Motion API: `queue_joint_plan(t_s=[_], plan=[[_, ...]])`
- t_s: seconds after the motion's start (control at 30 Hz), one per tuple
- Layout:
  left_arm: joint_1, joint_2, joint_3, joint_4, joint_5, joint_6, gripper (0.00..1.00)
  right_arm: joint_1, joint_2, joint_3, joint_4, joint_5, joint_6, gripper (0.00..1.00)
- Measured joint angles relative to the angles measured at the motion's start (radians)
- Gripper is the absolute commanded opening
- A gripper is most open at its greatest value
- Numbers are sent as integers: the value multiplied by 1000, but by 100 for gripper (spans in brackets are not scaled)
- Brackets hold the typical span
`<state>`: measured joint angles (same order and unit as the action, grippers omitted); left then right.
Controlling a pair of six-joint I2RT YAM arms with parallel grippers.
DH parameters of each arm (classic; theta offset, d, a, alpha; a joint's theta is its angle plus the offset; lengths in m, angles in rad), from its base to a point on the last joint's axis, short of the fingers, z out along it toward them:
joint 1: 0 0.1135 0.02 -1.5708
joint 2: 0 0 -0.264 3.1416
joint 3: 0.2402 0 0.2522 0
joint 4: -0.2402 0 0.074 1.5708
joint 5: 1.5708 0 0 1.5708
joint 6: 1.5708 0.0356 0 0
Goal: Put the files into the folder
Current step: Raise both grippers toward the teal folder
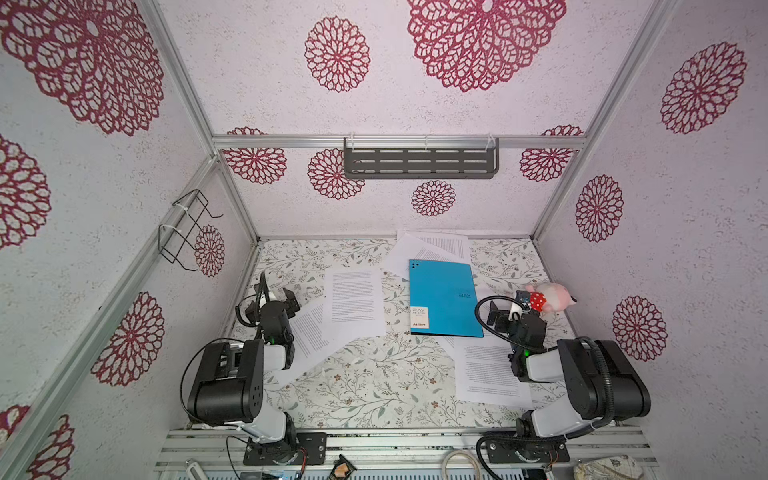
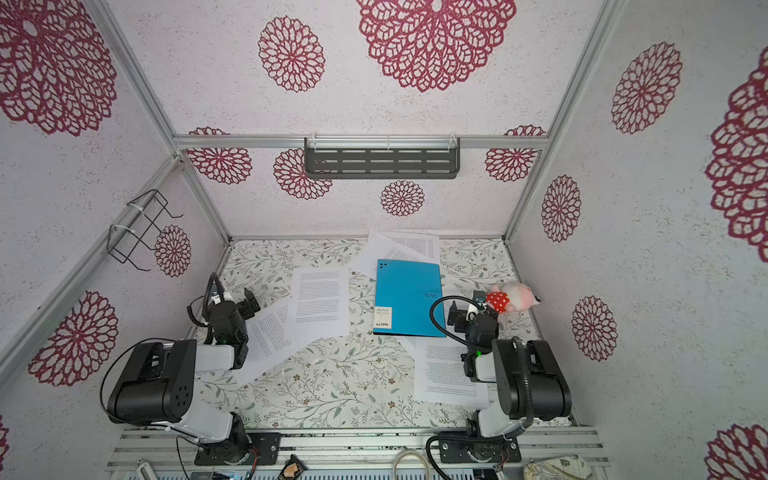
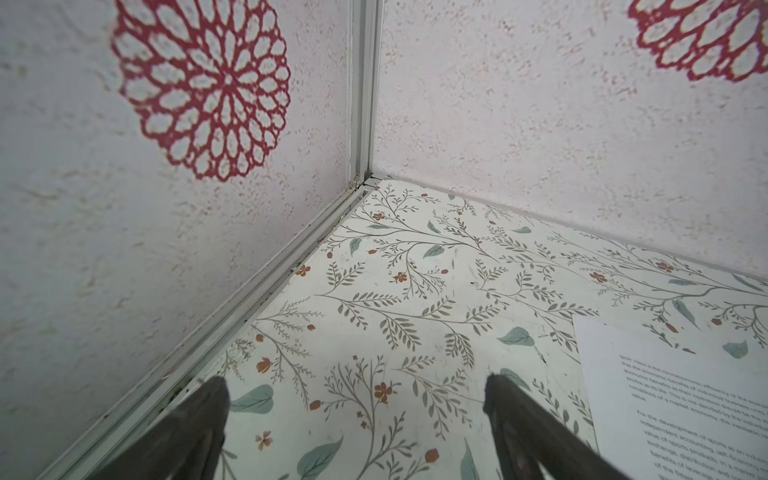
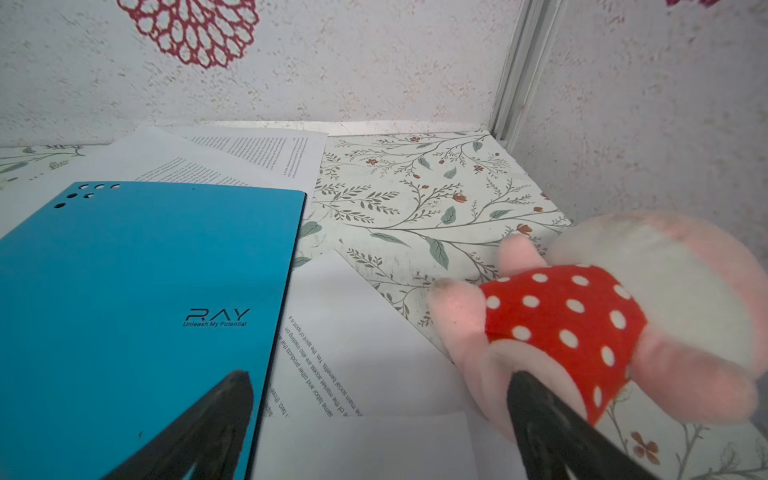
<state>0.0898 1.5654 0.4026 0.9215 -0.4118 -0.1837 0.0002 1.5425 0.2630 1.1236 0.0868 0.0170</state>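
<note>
You are looking into a booth of pale textured walls (image 1: 336, 112) stamped with crimson rosettes, floored by a tabletop (image 1: 374, 386) printed with leafy sprigs. On the left wall hangs a black wire rack (image 1: 187, 226). On the back wall is a grey slotted metal shelf (image 1: 419, 160).

Your left gripper (image 3: 355, 386) hovers near the left wall over bare tabletop, its jaws wide apart with nothing between them. The files (image 1: 357, 299), loose white sheets printed with blocks of small black text, lie flat and scattered. One is partly under the left arm, one overlaps it toward the middle, and two are fanned at the back edge.

The folder (image 1: 442, 299), flat and bright blue with "RAY" lettering and a pale corner label, lies closed just right of centre. Its far end covers parts of the two back sheets, and more paper shows from under its right side and runs toward the front right.

Your right gripper (image 4: 380, 376) hangs at the folder's right edge, jaws spread wide and empty. Just beside it, by the right wall, lies a pink-and-white plush toy (image 1: 546, 299) in a red polka-dot dress. You cannot tell whether they touch.
</note>
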Motion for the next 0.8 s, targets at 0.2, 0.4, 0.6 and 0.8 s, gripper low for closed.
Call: queue_joint_plan(t_s=[0.2, 0.4, 0.6, 0.8], plan=[[0, 0, 0, 0, 0, 0, 99, 0, 0, 0, 0, -10, 0, 99], [0, 0, 0, 0, 0, 0, 99, 0, 0, 0, 0, -13, 0, 99], [0, 0, 0, 0, 0, 0, 99, 0, 0, 0, 0, -13, 0, 99], [0, 0, 0, 1, -1, 0, 99, 0, 0, 0, 0, -13, 0, 99]])
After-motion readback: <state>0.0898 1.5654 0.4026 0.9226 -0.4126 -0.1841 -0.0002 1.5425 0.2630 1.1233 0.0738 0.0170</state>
